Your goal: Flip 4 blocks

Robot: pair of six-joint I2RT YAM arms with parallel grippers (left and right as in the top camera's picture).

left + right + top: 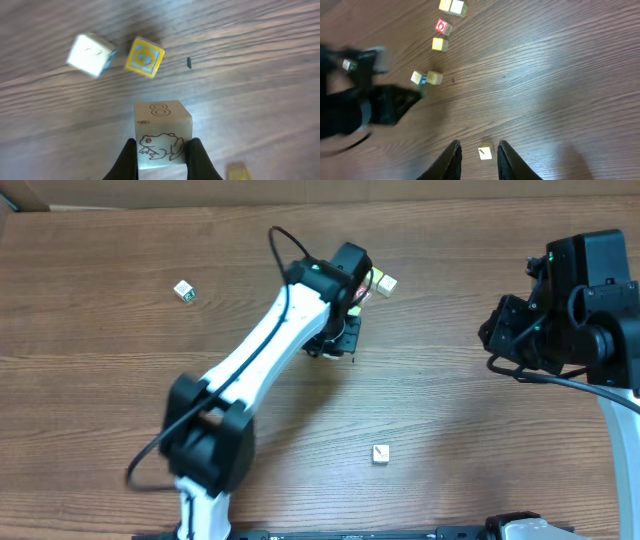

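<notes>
Wood-grain table (470,240) lies under both arms, with small cubes scattered across it. The left claw (162,159) is clamped on the frog block (161,125), a cream cube with a frog drawn on the near face and an "8" on the face above it. The dark fingers pinch only its lower edge (most of the cube stands clear of them). It is off the wood, not resting on it.

That shallow hold is the main risk. With so little of the cube between the fingers, it could pivot or squirt out while being turned. It might then land on the same face, or roll away.

The second risk is crowding. A white block (90,54) and a yellow block (145,57) sit near each other just beyond the held one. A dropped or swung cube could knock them, turning faces that nobody meant to turn and muddling the count of four.

The right claw (477,161) hangs well off to the side with its fingers apart and nothing held. A lone block (485,152) lies on the table, seen through its gap. I judge a clash between the arms unlikely from here.
</notes>
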